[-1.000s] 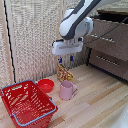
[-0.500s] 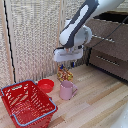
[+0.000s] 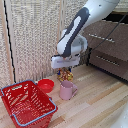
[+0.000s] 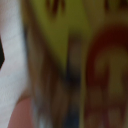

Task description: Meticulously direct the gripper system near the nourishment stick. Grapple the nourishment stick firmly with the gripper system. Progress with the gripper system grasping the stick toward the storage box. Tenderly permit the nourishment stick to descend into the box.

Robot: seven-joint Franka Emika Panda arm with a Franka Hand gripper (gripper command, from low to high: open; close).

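Note:
The nourishment stick (image 3: 65,76), a yellow, orange and red crinkly packet, stands upright on the wooden surface just behind the pink mug (image 3: 66,90). My gripper system (image 3: 65,69) hangs straight down over it, its white block right above the packet's top edge. The fingertips are spread wide open at the packet's top. In the wrist view the packet (image 4: 75,55) fills the picture as a yellow and red blur, very close. The storage box (image 3: 20,116), a red mesh basket with a blue-grey rim, sits toward the exterior view's left and nearer the camera.
A small red bowl (image 3: 46,85) lies between the basket and the mug. A slatted beige wall runs behind. A wooden drawer unit (image 3: 107,50) stands at the exterior view's right.
The arm has come down: the white block now sits just above the packet's top. Packet, mug, bowl and basket have not moved.

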